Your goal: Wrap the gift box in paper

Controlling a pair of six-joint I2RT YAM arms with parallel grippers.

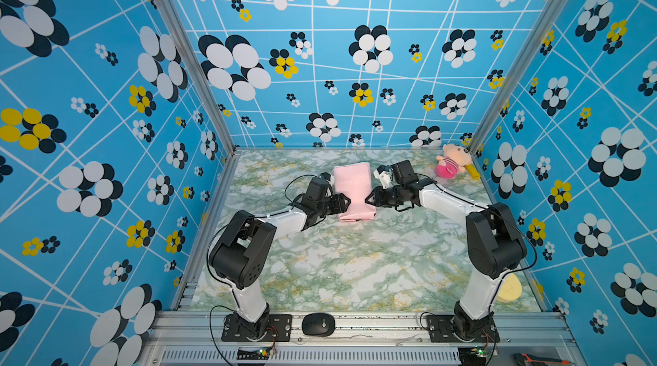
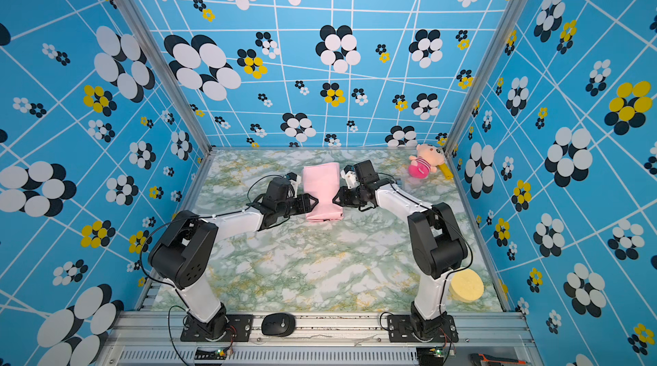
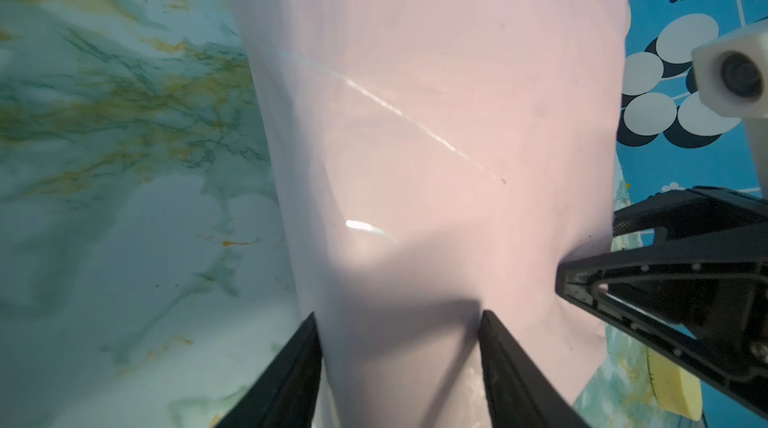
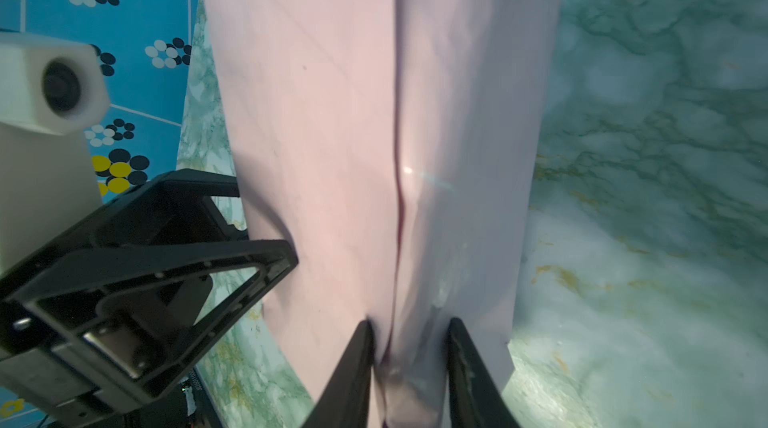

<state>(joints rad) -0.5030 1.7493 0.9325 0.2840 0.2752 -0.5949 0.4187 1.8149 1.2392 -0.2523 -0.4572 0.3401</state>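
Pinching the paper (image 1: 353, 182) from opposite flanks, left gripper (image 1: 347, 202) and right gripper (image 1: 368, 200) both clamped on it, long axis running front to back.

A robot test cell in a lab. Aluminium frame posts (image 1: 186, 51) hold printed flower walls (image 1: 355, 8) (blue, three sides) around a marbled table (image 1: 355, 268).

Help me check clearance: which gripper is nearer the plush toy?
Right. The right gripper pinches the paper's side facing the plush toy; the left gripper pinches the opposite side, farther away.
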